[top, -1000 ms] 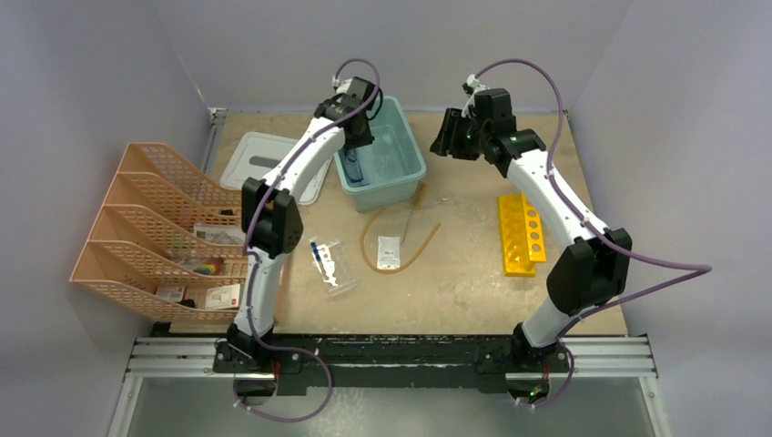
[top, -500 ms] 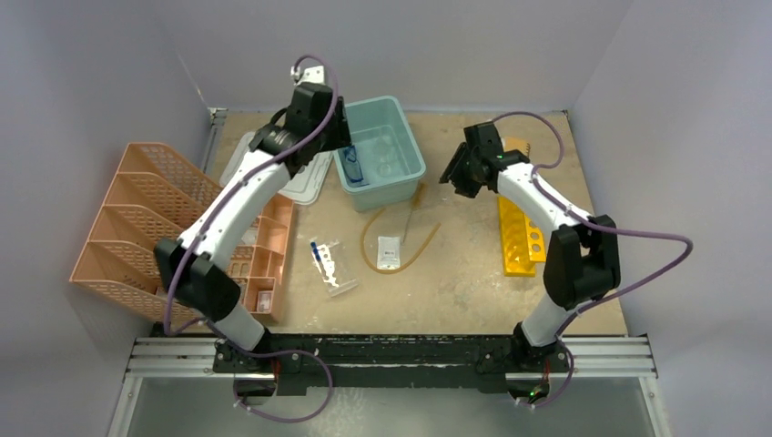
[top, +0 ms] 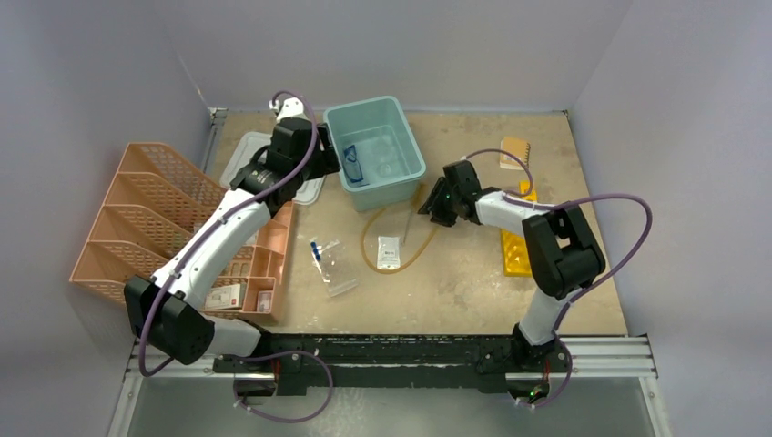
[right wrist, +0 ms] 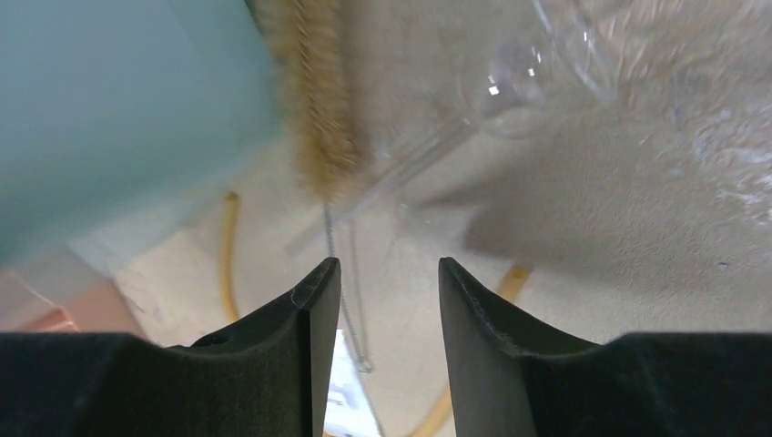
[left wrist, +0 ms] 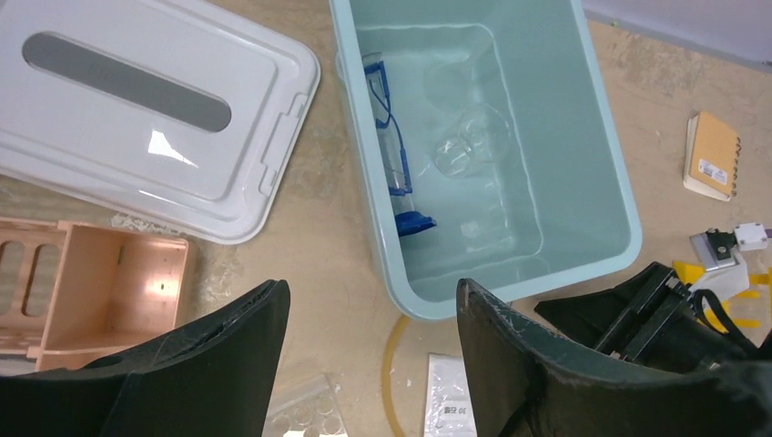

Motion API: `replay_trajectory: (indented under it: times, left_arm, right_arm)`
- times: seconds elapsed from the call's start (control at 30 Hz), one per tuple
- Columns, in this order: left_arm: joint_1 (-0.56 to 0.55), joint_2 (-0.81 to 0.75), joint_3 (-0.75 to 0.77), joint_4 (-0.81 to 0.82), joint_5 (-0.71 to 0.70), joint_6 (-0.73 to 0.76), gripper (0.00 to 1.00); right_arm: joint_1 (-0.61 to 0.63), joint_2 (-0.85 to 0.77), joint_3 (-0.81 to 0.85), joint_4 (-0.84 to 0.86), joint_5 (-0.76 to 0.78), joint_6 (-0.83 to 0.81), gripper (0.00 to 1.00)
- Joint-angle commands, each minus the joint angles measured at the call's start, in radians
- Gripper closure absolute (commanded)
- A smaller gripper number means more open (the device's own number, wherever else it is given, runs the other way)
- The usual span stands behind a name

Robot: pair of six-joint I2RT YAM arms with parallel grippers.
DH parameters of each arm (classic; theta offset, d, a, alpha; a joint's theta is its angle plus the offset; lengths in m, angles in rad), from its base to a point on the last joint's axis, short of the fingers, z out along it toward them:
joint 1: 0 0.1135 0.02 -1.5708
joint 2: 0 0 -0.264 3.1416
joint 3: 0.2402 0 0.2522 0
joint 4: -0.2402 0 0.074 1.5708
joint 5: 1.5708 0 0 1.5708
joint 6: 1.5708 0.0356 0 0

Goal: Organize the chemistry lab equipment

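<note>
One right gripper [right wrist: 386, 271] | jaws apart | amber tubing [right wrist: 228, 238] ahead, left

Left hand [left wrist: 369, 308] and right hand [right wrist: 382, 276] both empty, jaws apart, angled downward.

Robot test cell: grey walls [top: 100, 64], plywood tbl [top: 473, 282], base rail [top: 401, 350].

The bin [top: 411, 135] is sitting at the middle of the far edge, with the safety glasses [top: 353, 169] lying inside along its left wall. The lid [top: 248, 157] is lying to its left. Before the bin, at the tabletop's centre, the tubing [top: 364, 241] is curving around the packet [top: 389, 251]. The notebook [top: 514, 151] is resting near the far right corner, and the rack [top: 510, 257] is lying before it, towards the right edge.
</note>
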Motion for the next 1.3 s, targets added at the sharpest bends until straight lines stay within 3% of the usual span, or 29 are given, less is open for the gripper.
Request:
replay_trajectory:
  times: [0.0,0.43,0.73,1.0,1.27]
  left_arm:
    - [0.005,-0.039,-0.024,0.067,0.014,-0.038,0.33]
    - [0.012,-0.031,0.008,0.018,-0.051,0.012,0.34]
    - [0.019,-0.048,0.007,-0.018,-0.069,0.034,0.34]
    - [0.020,-0.074,-0.007,-0.030,-0.079,0.040,0.34]
    - [0.021,-0.098,-0.039,-0.009,-0.063,0.032,0.34]
  right_arm:
    - [0.034,-0.038,-0.102,0.263,-0.059,-0.046,0.53]
    - [0.130,0.029,-0.154,0.368,0.092,-0.121,0.55]
    - [0.201,0.103,-0.095,0.260,0.284,-0.066,0.68]
    - [0.205,0.100,-0.067,0.057,0.345,0.069,1.00]
    - [0.206,-0.086,-0.129,0.076,0.352,0.020,1.00]
